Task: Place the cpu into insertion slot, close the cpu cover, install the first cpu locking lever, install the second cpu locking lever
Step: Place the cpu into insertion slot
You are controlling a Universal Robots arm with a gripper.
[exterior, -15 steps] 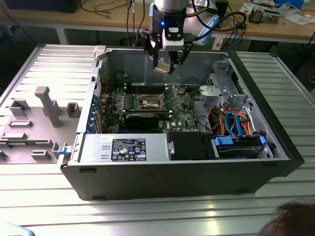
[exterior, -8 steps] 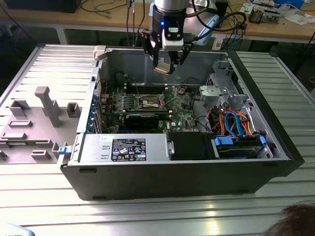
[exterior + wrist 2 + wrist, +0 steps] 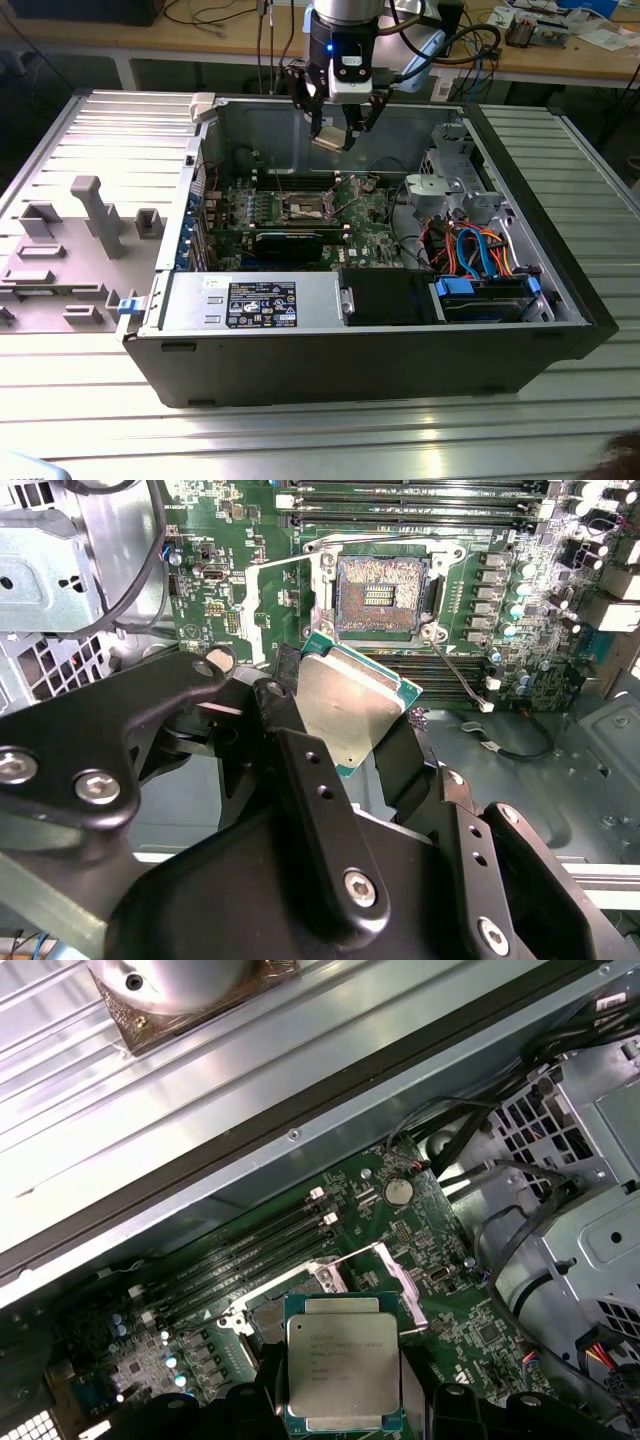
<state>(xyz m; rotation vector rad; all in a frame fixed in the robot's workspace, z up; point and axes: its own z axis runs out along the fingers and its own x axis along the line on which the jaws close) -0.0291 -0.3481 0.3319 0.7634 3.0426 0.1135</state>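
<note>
Operator: Gripper (image 3: 335, 135) against the insertion slot (image 3: 305, 208): where does it hang?

Observer: In the exterior view, well above the insertion slot and toward the far wall of the open computer case (image 3: 350, 350). It is clear of the green circuit board (image 3: 375, 228).

Operator: Jaws?

Observer: Clamped on the cpu (image 3: 350, 705). In the second wrist view two black fingers (image 3: 300, 750) press on opposite edges, and the chip's silvery top sits tilted between them.

Operator: And the cpu relative to the insertion slot?

Observer: Apart from it, not seated. In the first wrist view the cpu (image 3: 343, 1370) hangs in front of the insertion slot (image 3: 262, 1322) and hides part of it. In the second wrist view the slot's (image 3: 383, 595) tan-gold contact field lies bare.

Operator: The cpu cover?

Observer: In the first wrist view the cpu cover (image 3: 398, 1282) stands raised at one side of the insertion slot, not shut over it.

Operator: Neighbours of the insertion slot?

Observer: Long black memory slots (image 3: 400, 500) run just beside it. The computer case rests on a ribbed metal surface (image 3: 300, 430).
</note>
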